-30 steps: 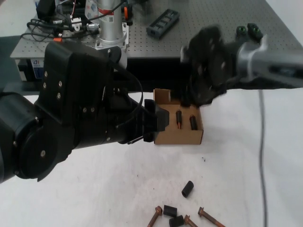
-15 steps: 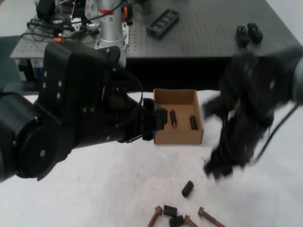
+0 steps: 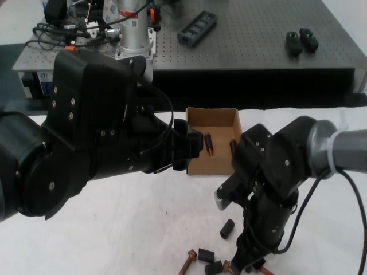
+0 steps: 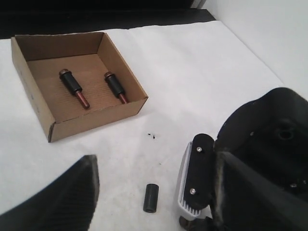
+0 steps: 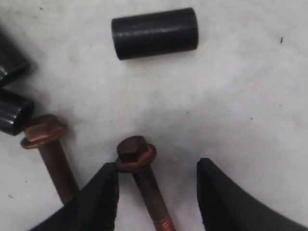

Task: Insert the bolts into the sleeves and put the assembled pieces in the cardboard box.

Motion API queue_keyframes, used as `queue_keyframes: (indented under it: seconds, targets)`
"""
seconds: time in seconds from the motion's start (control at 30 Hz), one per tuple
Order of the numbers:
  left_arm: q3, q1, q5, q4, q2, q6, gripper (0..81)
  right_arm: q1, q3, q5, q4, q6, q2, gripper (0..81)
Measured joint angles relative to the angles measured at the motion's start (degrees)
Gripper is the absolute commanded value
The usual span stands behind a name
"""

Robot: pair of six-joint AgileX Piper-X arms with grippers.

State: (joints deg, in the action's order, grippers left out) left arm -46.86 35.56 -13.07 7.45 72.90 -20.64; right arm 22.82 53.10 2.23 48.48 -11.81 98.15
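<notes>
On the white tabletop, the right tool hangs open astride a copper hex-head bolt lying close to one finger; closing could shove or skew the bolt rather than grip it.

The bench is covered by a white cloth, lightly creased, with a few small dark specks on it. Behind the cloth stands a grey perforated table with a regular grid of holes and a black front face. On that table are an upright silver metal post on its base, a tangle of black cables at the far left, a black compartmented tray near the middle, and two small black knobs side by side toward the right. A grey box sits at the table's left front corner. A pale surface lies beyond the table's right edge. Lighting is even and shadows are soft.
</notes>
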Motion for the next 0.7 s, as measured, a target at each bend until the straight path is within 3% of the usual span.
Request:
queue_keyframes:
  seconds: [0.1,0.27,0.5,0.7]
  targets:
    - [0.0,0.0,0.0,0.0,0.0,0.0,49.2,0.0,-0.4,0.3,-0.3,0.0,0.4,28.8]
    - [0.0,0.0,0.0,0.0,0.0,0.0,49.2,0.1,-0.9,0.6,-1.0,-0.1,0.4,0.4]
    - [0.0,0.0,-2.3,1.2,0.3,2.1,49.2,0.0,-2.5,0.6,-3.7,-0.2,-0.6,0.6]
    - [-5.1,0.7,-4.0,15.0,7.1,11.5,49.2,-3.3,-7.7,1.1,-6.9,2.0,-6.6,0.6]
